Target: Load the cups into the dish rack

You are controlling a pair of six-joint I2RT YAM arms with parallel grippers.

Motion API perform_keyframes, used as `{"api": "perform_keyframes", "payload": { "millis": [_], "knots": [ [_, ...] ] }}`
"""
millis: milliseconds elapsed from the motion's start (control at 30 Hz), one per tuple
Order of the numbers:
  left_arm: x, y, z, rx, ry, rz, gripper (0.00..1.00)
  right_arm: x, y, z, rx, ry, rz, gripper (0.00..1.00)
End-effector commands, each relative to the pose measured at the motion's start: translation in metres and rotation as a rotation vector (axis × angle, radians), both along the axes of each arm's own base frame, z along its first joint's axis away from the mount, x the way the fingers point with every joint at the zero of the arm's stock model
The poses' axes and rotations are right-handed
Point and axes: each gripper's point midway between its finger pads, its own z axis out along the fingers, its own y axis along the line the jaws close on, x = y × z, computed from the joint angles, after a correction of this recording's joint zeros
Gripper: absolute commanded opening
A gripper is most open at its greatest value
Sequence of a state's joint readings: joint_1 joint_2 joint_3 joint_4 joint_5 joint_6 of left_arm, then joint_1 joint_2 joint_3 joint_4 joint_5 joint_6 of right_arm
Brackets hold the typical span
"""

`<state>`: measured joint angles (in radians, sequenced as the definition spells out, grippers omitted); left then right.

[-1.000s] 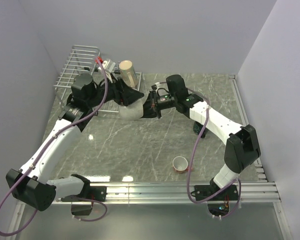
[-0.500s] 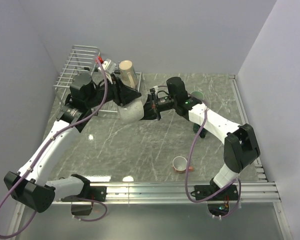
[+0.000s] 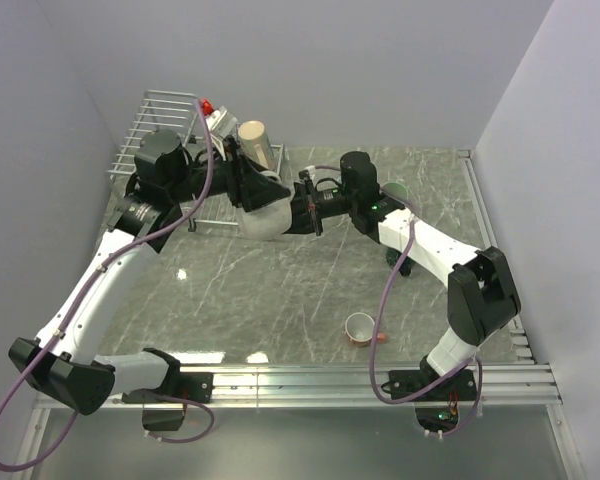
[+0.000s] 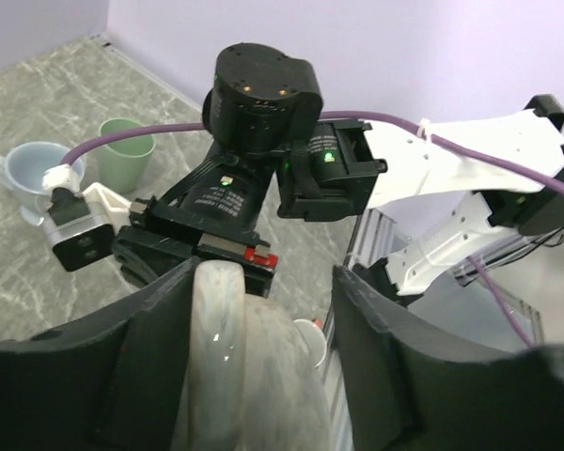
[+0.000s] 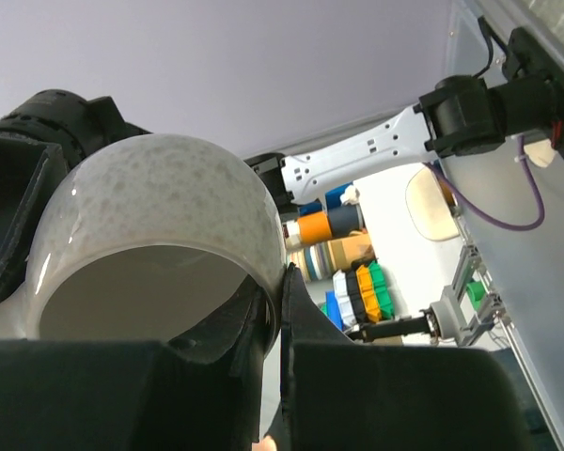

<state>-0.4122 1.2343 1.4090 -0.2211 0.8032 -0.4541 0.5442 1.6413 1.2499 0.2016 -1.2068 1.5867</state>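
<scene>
My right end effector (image 5: 280, 291) is pinched shut on the rim of the cream-white mug (image 5: 160, 188), one finger inside the mouth and one outside. It holds the mug on its side above the desk (image 3: 280, 300), mouth turned toward my right wrist. My left end effector (image 4: 261, 282) straddles the same mug from the other end with its jaws apart. In the left wrist view one finger lies along the mug's wall and a gap shows at the other, so that grip is loose and open. The mug hangs just off the near right corner of the dish rack (image 3: 155, 130), which sits at the far left of the desk. The taller beige mug (image 3: 255, 143) stands at that end of the rack; I cannot tell whether it is inside the wires. Beyond my right arm, the pale green mug (image 4: 125, 150) and pale blue mug (image 4: 28, 174) stand side by side on the desk. The dark mug (image 3: 398, 262) sits under my right forearm, and the small orange-red mug (image 3: 360, 327) stands alone near the front edge.
</scene>
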Motion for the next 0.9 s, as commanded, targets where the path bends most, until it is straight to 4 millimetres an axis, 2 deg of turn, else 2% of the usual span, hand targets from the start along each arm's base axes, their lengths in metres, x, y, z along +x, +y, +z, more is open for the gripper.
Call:
{"api": "perform_keyframes", "payload": {
  "millis": [0, 33, 67, 167, 233, 300, 367, 467, 500, 533, 600, 633, 700, 733, 800, 867],
  "knots": [
    [-0.020, 0.007, -0.020, 0.073, 0.088, -0.033, 0.62, -0.001, -0.016, 0.054, 0.133, -0.148, -0.014, 0.00],
    [-0.019, 0.008, -0.021, 0.080, 0.083, -0.020, 0.58, -0.002, -0.016, 0.054, 0.133, -0.134, -0.014, 0.00],
    [-0.016, 0.011, -0.020, 0.088, 0.073, 0.012, 0.44, -0.003, -0.016, 0.053, 0.136, -0.128, -0.013, 0.00],
    [-0.014, 0.016, -0.021, 0.107, 0.060, 0.050, 0.18, -0.004, -0.017, 0.058, 0.158, -0.125, -0.013, 0.00],
    [-0.011, 0.017, -0.024, 0.115, 0.059, 0.067, 0.14, -0.005, -0.016, 0.058, 0.159, -0.127, -0.009, 0.00],
    [-0.010, 0.017, -0.024, 0.116, 0.057, 0.068, 0.05, -0.008, -0.014, 0.059, 0.161, -0.129, 0.001, 0.00],
    [-0.010, 0.016, -0.024, 0.112, 0.054, 0.064, 0.00, -0.008, -0.014, 0.060, 0.161, -0.125, 0.002, 0.00],
    [-0.009, 0.016, -0.023, 0.105, 0.054, 0.073, 0.00, -0.007, -0.013, 0.059, 0.164, -0.113, -0.004, 0.00],
    [-0.007, 0.017, -0.024, 0.106, 0.062, 0.086, 0.00, -0.007, -0.013, 0.058, 0.167, -0.114, -0.003, 0.03],
    [-0.002, 0.017, -0.031, 0.122, 0.090, 0.100, 0.00, -0.005, -0.012, 0.056, 0.163, -0.103, -0.007, 0.21],
    [0.004, 0.017, -0.038, 0.143, 0.119, 0.118, 0.00, -0.002, -0.011, 0.053, 0.156, -0.095, -0.014, 0.50],
    [0.008, 0.016, -0.046, 0.160, 0.145, 0.119, 0.00, 0.000, -0.009, 0.053, 0.156, -0.101, -0.014, 0.75],
    [0.012, 0.015, -0.051, 0.167, 0.168, 0.125, 0.00, 0.006, -0.008, 0.051, 0.147, -0.095, -0.023, 0.89],
    [0.014, 0.013, -0.055, 0.171, 0.182, 0.122, 0.00, 0.009, -0.006, 0.051, 0.148, -0.106, -0.023, 0.92],
    [0.020, 0.015, -0.057, 0.179, 0.193, 0.148, 0.00, 0.014, -0.004, 0.048, 0.129, -0.089, -0.035, 0.94],
    [0.031, 0.017, -0.070, 0.217, 0.237, 0.191, 0.00, 0.020, -0.007, 0.042, 0.104, -0.127, -0.060, 0.95]
  ]
}}
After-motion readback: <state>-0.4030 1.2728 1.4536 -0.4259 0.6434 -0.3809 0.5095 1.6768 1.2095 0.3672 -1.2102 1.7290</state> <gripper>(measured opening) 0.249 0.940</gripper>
